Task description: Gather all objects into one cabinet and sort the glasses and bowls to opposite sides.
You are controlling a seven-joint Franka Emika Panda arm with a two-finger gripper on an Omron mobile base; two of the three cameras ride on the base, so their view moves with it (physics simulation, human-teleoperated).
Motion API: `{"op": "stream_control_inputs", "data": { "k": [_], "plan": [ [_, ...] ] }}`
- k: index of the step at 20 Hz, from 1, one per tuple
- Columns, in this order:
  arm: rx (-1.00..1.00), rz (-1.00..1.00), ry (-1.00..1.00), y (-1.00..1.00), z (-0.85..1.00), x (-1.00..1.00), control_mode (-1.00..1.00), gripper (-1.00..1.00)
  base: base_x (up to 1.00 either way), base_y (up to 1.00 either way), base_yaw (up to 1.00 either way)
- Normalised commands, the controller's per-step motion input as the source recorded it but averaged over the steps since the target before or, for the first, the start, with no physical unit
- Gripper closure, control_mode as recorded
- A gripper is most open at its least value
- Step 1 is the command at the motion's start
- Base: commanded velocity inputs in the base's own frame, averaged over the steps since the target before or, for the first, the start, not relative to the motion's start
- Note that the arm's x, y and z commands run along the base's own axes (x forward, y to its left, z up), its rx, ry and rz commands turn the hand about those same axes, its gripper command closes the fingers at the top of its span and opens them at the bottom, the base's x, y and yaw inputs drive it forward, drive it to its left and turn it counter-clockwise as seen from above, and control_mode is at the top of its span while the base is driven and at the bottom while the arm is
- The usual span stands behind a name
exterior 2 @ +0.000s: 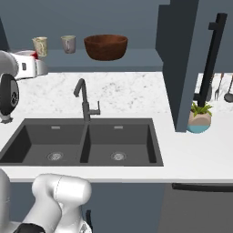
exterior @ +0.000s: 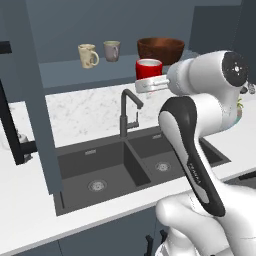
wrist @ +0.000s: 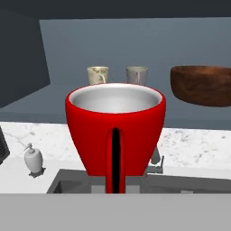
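Hand view: gripper (wrist: 115,191) pinches red mug (wrist: 115,131) by its handle. Carry it level, set it beside cream mug (wrist: 98,75) at 11 o'clock, away from bowl (wrist: 202,85).

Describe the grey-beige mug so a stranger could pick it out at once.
Look above the dark double sink to the open cabinet's shelf. Three things stand there in a row: a cream mug, the grey-beige mug, then a wide brown bowl. It is the middle one, plain and duller than the patterned cream mug beside it.
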Motion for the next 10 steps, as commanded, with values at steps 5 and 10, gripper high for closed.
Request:
{"op": "stream_control_inputs", "data": {
  "k": [5,10],
  "plan": [
    [0.0,0.01,0.0,0.0,-0.01,0.3,-1.0,1.0,0.0,0.0,0.0],
    [0.0,0.0,0.06,0.0,0.36,0.33,-1.0,1.0,0.0,0.0,0.0]
  ]
}}
